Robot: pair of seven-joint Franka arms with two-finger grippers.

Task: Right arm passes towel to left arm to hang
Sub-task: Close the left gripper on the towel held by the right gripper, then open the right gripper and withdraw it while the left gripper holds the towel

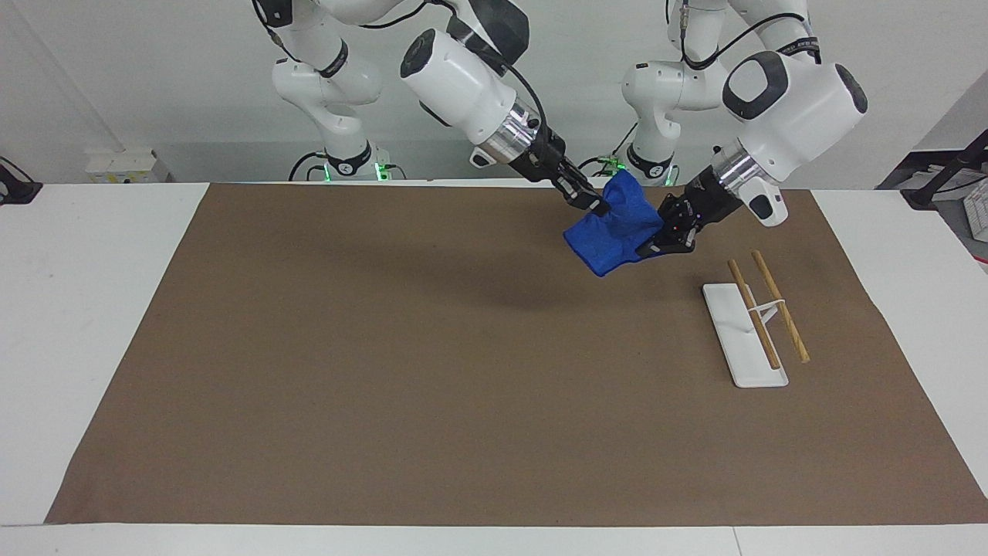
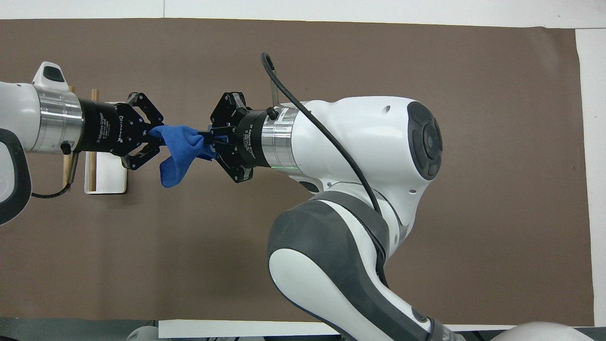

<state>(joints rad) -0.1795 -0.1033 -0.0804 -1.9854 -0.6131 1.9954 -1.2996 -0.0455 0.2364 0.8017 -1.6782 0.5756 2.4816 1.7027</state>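
The blue towel (image 1: 614, 228) (image 2: 180, 149) hangs in the air over the brown mat, toward the left arm's end of the table, stretched between both grippers. My right gripper (image 1: 598, 206) (image 2: 208, 139) is shut on one end of it. My left gripper (image 1: 652, 245) (image 2: 154, 137) is shut on the other end, its links splayed and its tips pinched into the cloth. A loose fold of the towel droops below the two grips.
A white rack base (image 1: 741, 340) (image 2: 111, 177) carrying two wooden rods (image 1: 779, 316) (image 2: 92, 142) stands on the brown mat (image 1: 463, 371) under the left wrist. White tabletop (image 1: 85, 309) borders the mat.
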